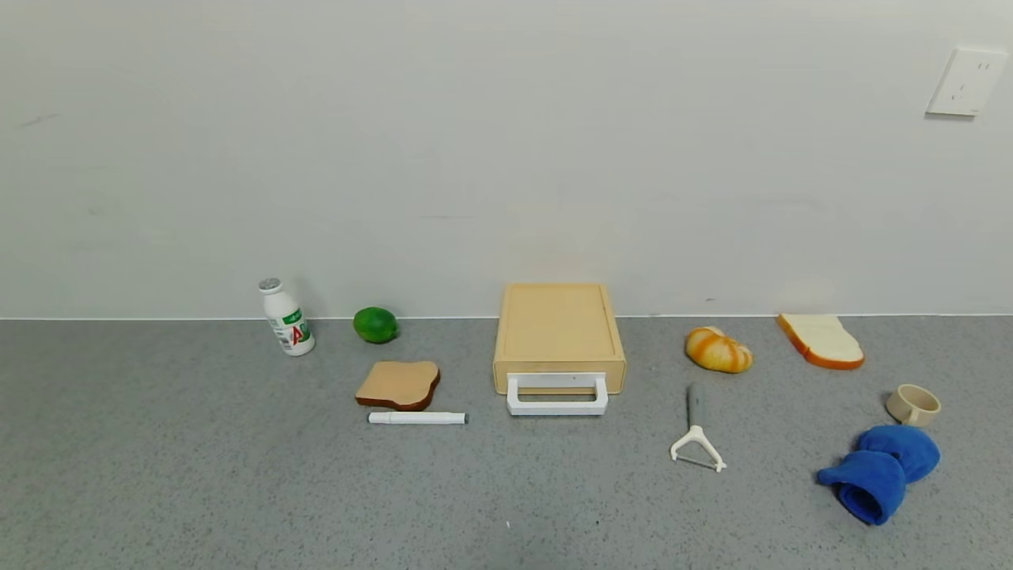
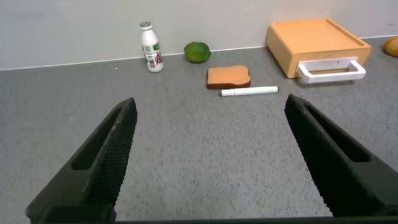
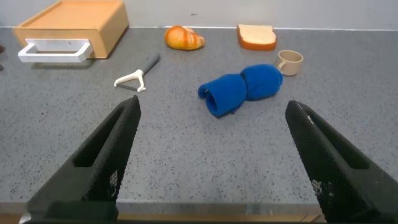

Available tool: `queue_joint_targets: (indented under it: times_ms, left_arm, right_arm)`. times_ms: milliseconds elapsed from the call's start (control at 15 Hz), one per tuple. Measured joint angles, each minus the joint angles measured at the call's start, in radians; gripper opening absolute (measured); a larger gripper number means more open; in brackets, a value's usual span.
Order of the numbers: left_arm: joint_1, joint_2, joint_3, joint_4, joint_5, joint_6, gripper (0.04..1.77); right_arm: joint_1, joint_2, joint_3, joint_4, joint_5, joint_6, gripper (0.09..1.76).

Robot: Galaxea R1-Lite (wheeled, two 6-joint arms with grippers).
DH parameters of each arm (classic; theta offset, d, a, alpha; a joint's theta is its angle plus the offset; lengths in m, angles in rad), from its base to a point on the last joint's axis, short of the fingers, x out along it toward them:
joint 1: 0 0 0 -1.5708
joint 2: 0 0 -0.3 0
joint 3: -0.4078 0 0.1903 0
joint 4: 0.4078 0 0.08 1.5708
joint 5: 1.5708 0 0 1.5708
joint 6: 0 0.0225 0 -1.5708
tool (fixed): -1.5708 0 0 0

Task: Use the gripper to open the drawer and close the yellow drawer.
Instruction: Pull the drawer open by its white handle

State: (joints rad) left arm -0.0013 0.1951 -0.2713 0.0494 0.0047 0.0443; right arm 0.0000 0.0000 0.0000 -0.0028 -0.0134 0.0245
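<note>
both end effectors, left (image 2: 208, 158) and right (image 3: 211, 158), gape well short of the drawer (image 1: 559, 339).

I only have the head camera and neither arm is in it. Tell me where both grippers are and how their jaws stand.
Observer: The left gripper is open over bare counter, with the marker and toast ahead of it.
Operator: Now the right one.
Observer: The right gripper is open too and faces the blue cloth.
Operator: Report any contact with the drawer.
Observer: None. Each wrist view shows the drawer and its white handle far ahead of the fingers, with nothing gripped.
</note>
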Motion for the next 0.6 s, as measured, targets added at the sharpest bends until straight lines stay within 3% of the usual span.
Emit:
queue_joint_targets:
  times_ms: [600]
  left_arm:
    - [-0.005, 0.659, -0.496, 0.133, 0.072, -0.006, 1.72]
  right_arm:
    - [0.000, 0.000, 0.000, 0.000, 0.000, 0.000, 1.71]
